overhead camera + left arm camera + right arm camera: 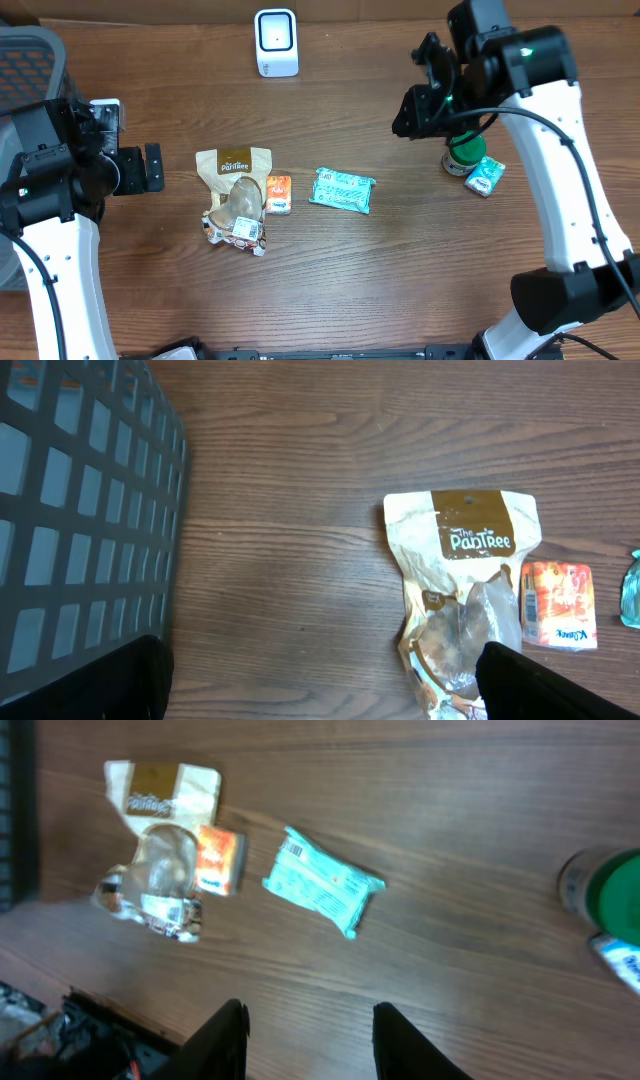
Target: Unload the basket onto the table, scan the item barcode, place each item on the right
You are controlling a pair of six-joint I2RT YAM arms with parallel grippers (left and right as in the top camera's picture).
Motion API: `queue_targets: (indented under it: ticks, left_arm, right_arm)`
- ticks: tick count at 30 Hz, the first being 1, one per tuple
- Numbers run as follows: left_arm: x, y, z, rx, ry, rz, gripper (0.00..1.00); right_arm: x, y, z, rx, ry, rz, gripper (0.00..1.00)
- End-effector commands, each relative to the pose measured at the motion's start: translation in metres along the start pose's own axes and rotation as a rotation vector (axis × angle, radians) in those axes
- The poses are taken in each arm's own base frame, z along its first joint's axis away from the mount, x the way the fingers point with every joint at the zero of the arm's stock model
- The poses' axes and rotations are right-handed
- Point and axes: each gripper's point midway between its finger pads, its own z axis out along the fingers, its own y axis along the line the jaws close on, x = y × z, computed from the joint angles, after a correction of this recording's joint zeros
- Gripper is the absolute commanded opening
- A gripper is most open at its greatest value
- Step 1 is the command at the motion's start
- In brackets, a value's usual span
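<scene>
Wooden table (pixel 400 280), scanner (pixel 275 42) at the far edge. The teal packet (pixel 342 190) lies mid-table, long axis left to right, to the near left of the right gripper (pixel 310 1045), the nearer one, part-open and empty. Left gripper (pixel 150 168) gapes wide, empty

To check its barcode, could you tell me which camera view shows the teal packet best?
The right wrist view: the teal packet lies whole and largest there, with a barcode at one end, though slightly blurred. The overhead view shows it whole but small; the left wrist view catches only a sliver at its right edge.
</scene>
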Motion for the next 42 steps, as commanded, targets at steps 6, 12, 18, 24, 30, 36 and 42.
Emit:
queue_targets:
  ticks: [6,12,18,24,30,36,42]
  left_arm:
    - [-0.004,0.001,-0.003,-0.006,-0.012,-0.014,1.0]
    - [-0.004,0.001,-0.003,-0.006,-0.012,-0.014,0.99]
    - [-0.004,0.001,-0.003,-0.006,-0.012,-0.014,0.99]
    - [-0.004,0.001,-0.003,-0.006,-0.012,-0.014,0.99]
    - [-0.004,0.001,-0.003,-0.006,-0.012,-0.014,1.0]
    - [-0.004,0.001,-0.003,-0.006,-0.012,-0.014,0.99]
    - [-0.004,0.001,-0.003,-0.006,-0.012,-0.014,0.99]
  right_arm:
    - [0.024,-0.016,0.097,-0.11,0.125,0.119,0.46]
    - [0.037,-0.036,0.149,-0.105,0.114,0.278,0.46]
    - [0.05,-0.037,0.184,-0.186,0.097,0.359,0.46]
    - [0.065,-0.044,0.206,-0.192,0.123,0.401,0.49]
    - [0.064,-0.038,0.212,-0.221,0.129,0.389,0.5]
    - [0.068,-0.032,0.235,-0.222,0.161,0.425,0.5]
    - [0.064,-0.024,0.253,-0.283,0.178,0.47,0.32]
